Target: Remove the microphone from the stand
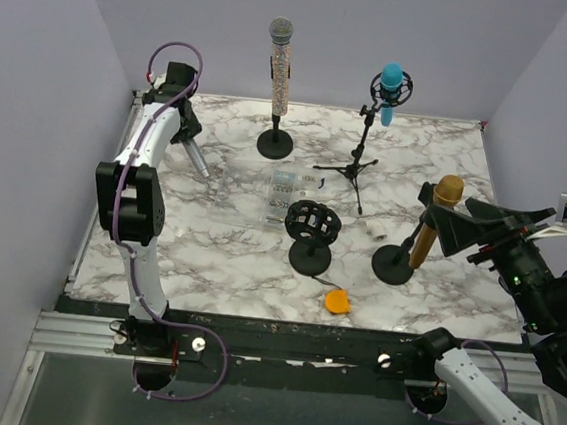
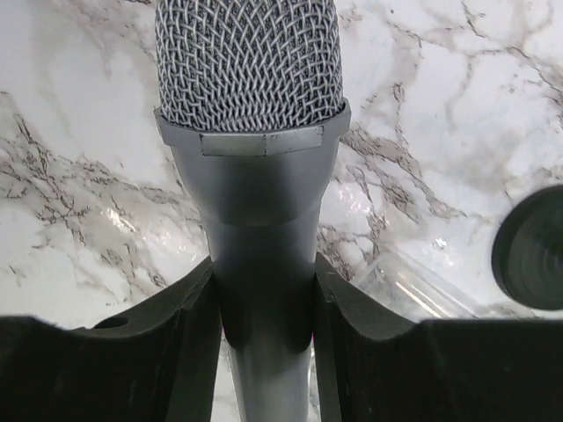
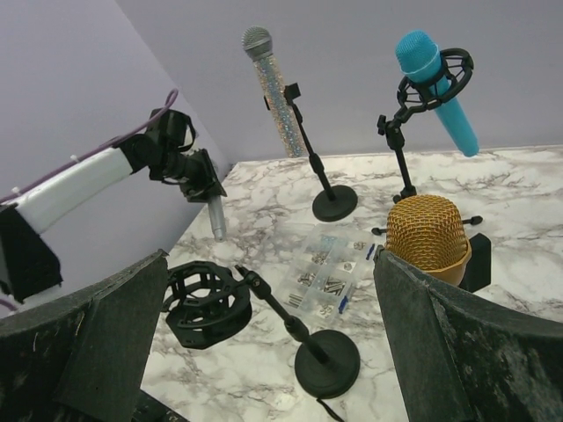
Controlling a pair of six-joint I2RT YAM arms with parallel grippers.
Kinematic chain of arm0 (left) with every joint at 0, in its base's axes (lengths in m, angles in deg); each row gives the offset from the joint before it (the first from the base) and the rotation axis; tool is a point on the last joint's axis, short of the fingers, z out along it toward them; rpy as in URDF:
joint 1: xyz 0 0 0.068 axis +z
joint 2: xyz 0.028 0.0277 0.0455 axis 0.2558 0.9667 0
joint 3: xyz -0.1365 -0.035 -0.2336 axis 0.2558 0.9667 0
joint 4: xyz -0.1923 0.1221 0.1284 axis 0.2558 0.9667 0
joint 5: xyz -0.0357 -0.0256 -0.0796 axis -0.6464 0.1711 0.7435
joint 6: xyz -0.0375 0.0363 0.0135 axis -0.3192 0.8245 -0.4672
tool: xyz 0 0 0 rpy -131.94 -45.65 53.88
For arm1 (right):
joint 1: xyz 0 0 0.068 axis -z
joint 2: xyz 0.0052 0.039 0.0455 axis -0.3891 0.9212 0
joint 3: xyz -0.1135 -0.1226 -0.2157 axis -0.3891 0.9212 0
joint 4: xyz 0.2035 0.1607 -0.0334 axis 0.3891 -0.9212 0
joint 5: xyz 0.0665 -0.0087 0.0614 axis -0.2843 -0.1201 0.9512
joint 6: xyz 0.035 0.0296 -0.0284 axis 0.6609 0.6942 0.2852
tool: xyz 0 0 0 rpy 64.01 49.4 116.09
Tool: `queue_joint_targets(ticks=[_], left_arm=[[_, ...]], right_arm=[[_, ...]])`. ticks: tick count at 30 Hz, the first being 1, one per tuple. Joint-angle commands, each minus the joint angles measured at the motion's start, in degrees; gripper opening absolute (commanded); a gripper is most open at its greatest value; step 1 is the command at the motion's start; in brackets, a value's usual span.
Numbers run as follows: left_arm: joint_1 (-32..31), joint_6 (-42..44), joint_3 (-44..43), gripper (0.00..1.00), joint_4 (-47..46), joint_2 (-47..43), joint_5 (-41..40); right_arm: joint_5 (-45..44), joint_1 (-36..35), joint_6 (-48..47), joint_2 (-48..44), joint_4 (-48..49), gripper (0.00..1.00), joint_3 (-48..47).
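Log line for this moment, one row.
left gripper shut on silver mic, off stand | right gripper open near gold mic | gold mic on stand | shock-mount stand empty

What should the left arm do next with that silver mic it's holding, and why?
Probably lower it onto a bare patch of the marble table and let go. The left gripper is shut on the silver microphone, whose handle points down toward the marble, and it is well apart from the black shock mount stand, which sits empty.
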Motion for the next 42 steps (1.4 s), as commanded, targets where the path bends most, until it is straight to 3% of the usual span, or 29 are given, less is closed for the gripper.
queue_joint_targets(ticks=[1, 4, 6, 11, 14, 26, 33, 36, 42], left_arm=[[2.66, 1.67, -12.9, 0.0, 9.14, 10.56, 0.59], [3.59, 0.73, -15.24, 0.01, 11.11, 14.0, 3.05], [4.43, -1.24, -13.5, 0.09, 10.7, 14.63, 3.93], [5.37, -4.07, -10.64, 0.19, 9.17, 14.48, 3.82], [5.37, -4.56, -10.42, 0.32, 9.24, 14.31, 3.39], [5.37, -5.72, -10.56, 0.36, 11.27, 14.64, 6.47], [5.46, -13.53, -0.29, 0.5, 7.21, 10.61, 11.24], [5.54, -14.06, 2.36, 0.54, 5.62, 9.39, 8.46], [6.64, -13.52, 2.94, 0.54, 4.92, 9.81, 10.63]], right_arm=[[-0.8, -0.28, -1.14, 1.25, -1.62, 1.0, -1.91], [-1.51, -0.34, -1.24, 1.23, -1.27, 1.0, -1.6], [-1.88, -0.34, -1.26, 1.14, -0.78, 1.0, -0.92], [-1.37, -0.33, -1.11, 1.64, -0.42, 1.0, -0.06], [-1.19, -0.33, -1.01, 1.68, -0.05, 1.0, 0.36], [-2.99, -0.33, -1.26, 0.16, -0.89, 1.0, -0.87], [-3.08, -0.32, -1.45, -0.22, -0.99, 1.0, -1.54], [-3.02, -0.31, -1.51, -0.18, -1.42, 1.0, -1.93], [-3.48, -0.34, -1.45, -0.9, -1.7, 1.0, -2.42]])
